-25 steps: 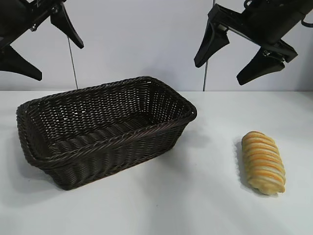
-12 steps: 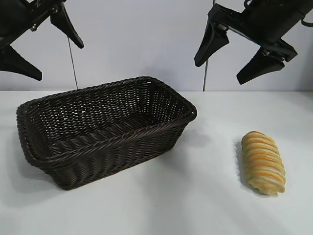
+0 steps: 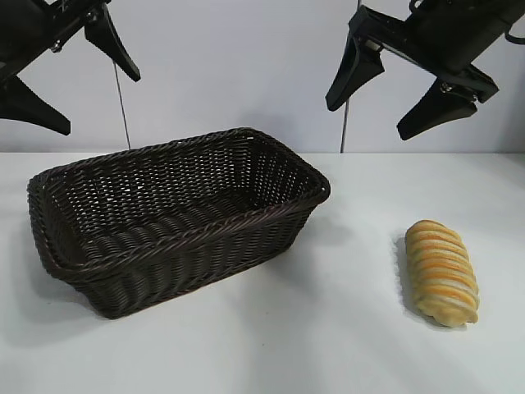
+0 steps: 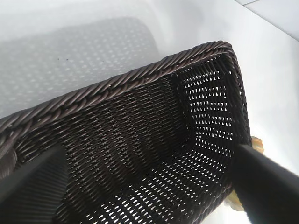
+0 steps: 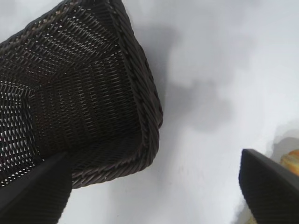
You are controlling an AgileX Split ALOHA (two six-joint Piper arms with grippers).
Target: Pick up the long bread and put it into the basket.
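Table (image 3: 328,345), white and smooth, spread under everything, meeting a pale wall behind. Large rectangular dark brown woven wicker basket (image 3: 176,217) with flared sides and braided rim, standing on the table toward the left of the exterior view, set at a slant, nothing visible inside. Same basket filling the left wrist view (image 4: 154,140), open weave of floor and walls plain to see, and occupying one side of the right wrist view (image 5: 79,93), one corner of the braided rim toward the bare table. Left pincer (image 3: 78,86), black, hanging high above the basket's left end at the top left of the exterior view, released and spread wide, grasping nothing, dark fingertips (image 4: 32,186) at both lower corners of its own wrist view. Right pincer (image 3: 381,111), black, hanging high at the top right, between basket and loaf, well above the table, likewise released wide and grasping nothing, fingertips (image 5: 271,186) dark in its own wrist view. Oblong golden-tan long bread (image 3: 441,272) with twisted pale and orange-brown ridges, lying flat on the table to the right of the basket, well apart from it, untouched; a sliver of it peeping past the fingertip in the right wrist view (image 5: 292,161).
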